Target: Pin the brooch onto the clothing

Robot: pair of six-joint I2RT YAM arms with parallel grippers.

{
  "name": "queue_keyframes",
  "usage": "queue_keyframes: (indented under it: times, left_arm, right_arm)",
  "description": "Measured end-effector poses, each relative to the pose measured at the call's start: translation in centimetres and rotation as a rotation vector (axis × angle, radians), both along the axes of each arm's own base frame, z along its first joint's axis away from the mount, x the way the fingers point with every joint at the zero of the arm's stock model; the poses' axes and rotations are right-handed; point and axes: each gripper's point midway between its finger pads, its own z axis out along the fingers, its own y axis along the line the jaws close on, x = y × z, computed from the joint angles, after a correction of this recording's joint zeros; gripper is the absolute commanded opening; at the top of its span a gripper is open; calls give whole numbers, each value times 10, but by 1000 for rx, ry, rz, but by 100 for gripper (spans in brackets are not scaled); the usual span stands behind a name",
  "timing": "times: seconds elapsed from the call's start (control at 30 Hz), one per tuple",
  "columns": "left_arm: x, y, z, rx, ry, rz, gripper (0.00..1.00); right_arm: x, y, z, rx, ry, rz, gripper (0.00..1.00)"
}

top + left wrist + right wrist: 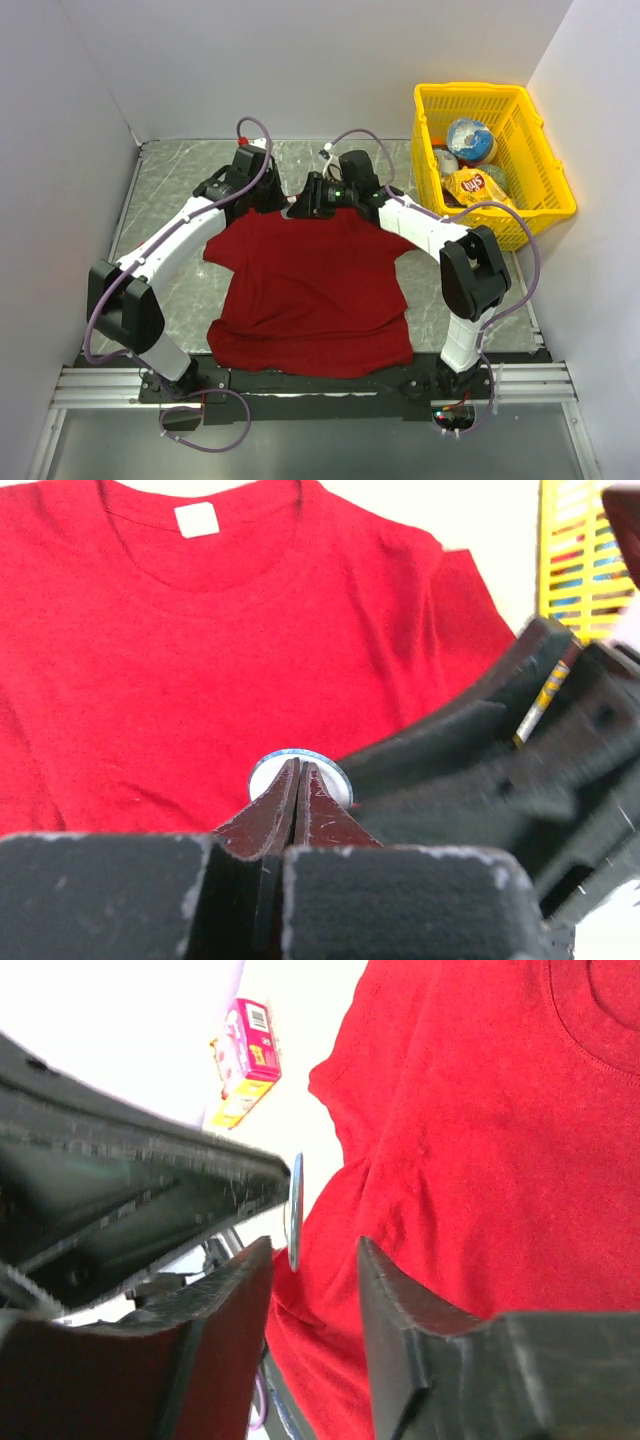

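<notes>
The left arm reaches from its base at the near left, elbow out by the left wall, forearm angled in toward the far edge of the dark-red short-sleeved T-shirt (pixel 310 290). The left hand (pixel 300 775) is clenched, its two dark fingers pressed together and pinching a tiny round whitish brooch with a bluish rim (pixel 328 772). The brooch stands on edge above the cloth, below the neckline, where a small white label (pixel 197 519) shows inside the collar.

The T-shirt lies flat on the grey marbled surface (pixel 170 200), collar away from the arm bases, sleeves spread, hem near the bases and slightly rumpled.

The right arm rises from the near right, bends at a high elbow and stretches inward to meet the left hand over the collar. The right hand (pixel 315 1250) is released, its fingers apart, with the edge-on brooch just beyond the tip of one finger and not gripped by them.

A pink and orange flat packet (pixel 245 1060) lies apart from the shirt. At the far right stands a yellow plastic basket (pixel 520 225) holding snack packets, well apart from the hands. White walls close in on the left, far and right sides; bare surface shows to the shirt's left and right.
</notes>
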Motion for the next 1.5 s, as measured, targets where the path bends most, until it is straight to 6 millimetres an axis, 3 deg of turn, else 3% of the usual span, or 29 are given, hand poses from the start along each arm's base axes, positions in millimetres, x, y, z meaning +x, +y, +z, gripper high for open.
queue_keyframes:
  times: [0.07, 0.13, 0.2, 0.33, 0.37, 0.4, 0.47, 0.57, 0.77, 0.93, 1.13, 1.23, 1.37, 1.5]
  left_arm:
    - [-2, -4, 1, -5, 2, -13, 1]
    - [-5, -6, 2, -11, 2, -23, 1]
    - [-6, -8, 3, -13, 1, -29, 1]
    - [-6, -8, 3, -13, 0, -29, 5]
    - [-6, -8, 3, -12, 0, -29, 13]
    - [-6, -8, 3, -11, 0, -28, 44]
    - [-8, -6, 4, 0, 0, -29, 79]
    - [-4, 5, 12, 25, -25, 8, 92]
    - [-15, 25, 61, -94, -162, -27, 82]
    - [-46, 40, 77, -247, -262, -158, 72]
    - [-80, 12, 80, -374, -282, -427, 71]
    - [-101, 5, 82, -419, -294, -524, 66]
    - [-115, 2, 97, -446, -342, -600, 63]
    - [-120, -2, 109, -467, -395, -648, 59]
  right_arm:
    - [1, 0, 0, 7, 3, 3, 34]
    - [1, 1, -1, 17, 18, 6, 13]
    - [0, 2, 0, 33, 25, 18, 0]
    - [-3, 4, 2, 47, 37, 30, 0]
    - [-3, 4, 2, 46, 37, 30, 0]
    - [-3, 4, 2, 47, 37, 31, 0]
    - [-3, 4, 3, 48, 37, 36, 0]
    - [-3, 0, 0, 44, 38, 41, 0]
    - [-12, -14, 1, 96, 9, 108, 0]
    - [-39, -23, 27, 240, -88, 261, 0]
    - [-73, -26, 85, 403, -277, 480, 0]
    - [-85, -29, 104, 452, -330, 552, 0]
    - [-94, -32, 113, 473, -350, 596, 0]
    - [-95, -32, 109, 452, -343, 592, 0]
